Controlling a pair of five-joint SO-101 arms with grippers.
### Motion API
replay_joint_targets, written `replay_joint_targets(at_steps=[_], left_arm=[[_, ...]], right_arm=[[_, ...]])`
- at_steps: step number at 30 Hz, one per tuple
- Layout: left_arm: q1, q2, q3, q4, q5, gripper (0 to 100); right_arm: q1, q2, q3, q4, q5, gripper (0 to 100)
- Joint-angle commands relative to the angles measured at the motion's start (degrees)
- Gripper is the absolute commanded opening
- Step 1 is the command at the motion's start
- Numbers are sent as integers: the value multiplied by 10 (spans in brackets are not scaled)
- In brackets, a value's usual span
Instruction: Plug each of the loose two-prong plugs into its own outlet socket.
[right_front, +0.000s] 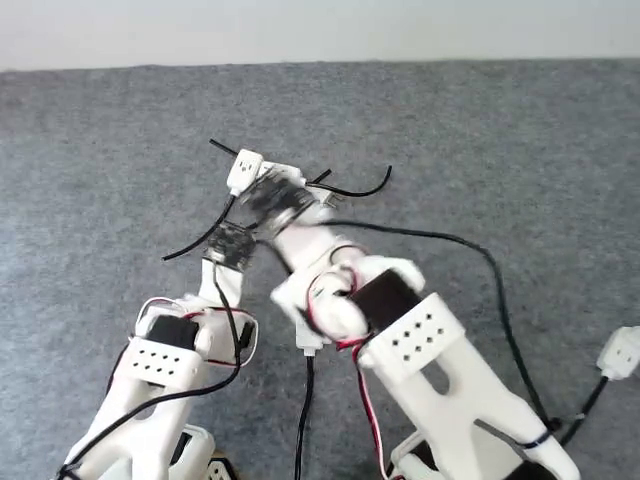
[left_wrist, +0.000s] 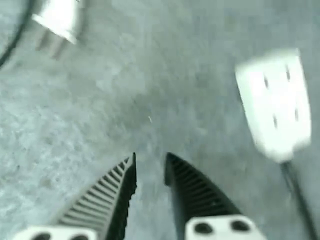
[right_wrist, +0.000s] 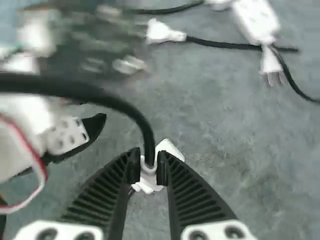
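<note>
From above, a white outlet socket lies on the grey carpet by the arms' ends. At the left wrist, the left tool stands slightly parted and empty, near a loose plug. At the right wrist, the right tool clamps a white corded plug.

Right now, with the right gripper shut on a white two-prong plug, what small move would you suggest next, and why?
Probably carry the right gripper toward the white rectangular outlet block: the white two-prong plug is already pinched in it, while the block lies apart on the grey carpet.
</note>
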Motion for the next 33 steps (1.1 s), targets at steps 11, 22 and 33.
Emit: replay_joint_targets(at_steps=[11, 22, 33], left_arm=[[-69, -11, 0, -154, 101, 15], [-70, -11, 9, -161, 105, 15], [-70, -11, 10, -160, 105, 15]], right_arm=[[52, -7, 180, -212, -138, 8], [52, 0, 198, -245, -133, 8], [77, 0, 241, -283, -98, 8]])
